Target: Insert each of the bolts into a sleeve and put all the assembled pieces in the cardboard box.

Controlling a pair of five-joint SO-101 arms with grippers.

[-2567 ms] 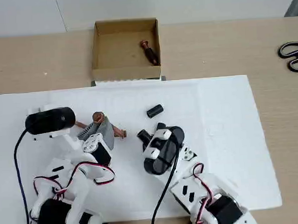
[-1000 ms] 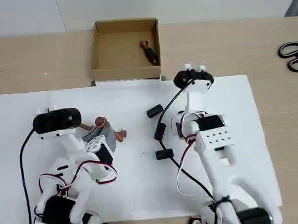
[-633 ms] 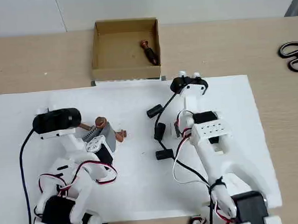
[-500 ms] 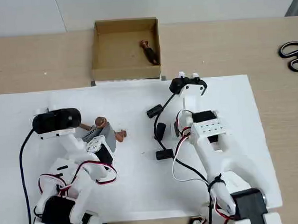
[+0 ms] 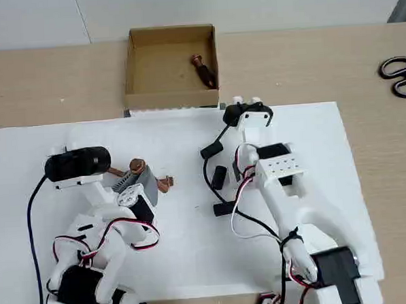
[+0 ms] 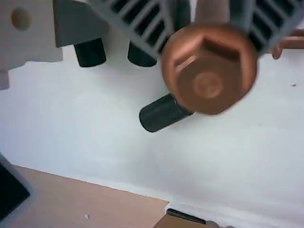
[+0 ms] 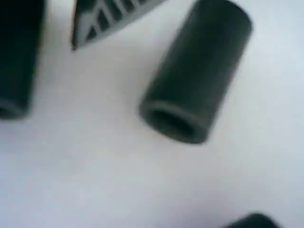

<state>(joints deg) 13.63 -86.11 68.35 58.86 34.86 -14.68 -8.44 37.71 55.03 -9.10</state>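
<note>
My left gripper [image 5: 139, 174] is shut on a copper bolt [image 5: 135, 164], whose shank sits between the grey fingers [image 6: 128, 16]. A second bolt [image 5: 165, 183] lies on the white sheet just beside it. Three black sleeves [image 5: 212, 149] [image 5: 219, 177] [image 5: 224, 208] lie loose mid-sheet. My right gripper [image 5: 229, 157] hangs low over them, open, with one fingertip [image 7: 104, 19] beside a sleeve [image 7: 197, 71] that lies on its side. The cardboard box [image 5: 134, 67] at the back holds one bolt in its sleeve [image 5: 203, 69].
The white sheet [image 5: 66, 139] covers the wooden table's front half, and the box stands just past its far edge. Scissors [image 5: 400, 75] lie at the far right of the table. The right arm's black cable [image 5: 207, 172] loops among the sleeves.
The right arm has swung up from the front of the sheet and now hangs over the sleeves, drifting left toward the box. The left arm and its bolt have barely moved.
</note>
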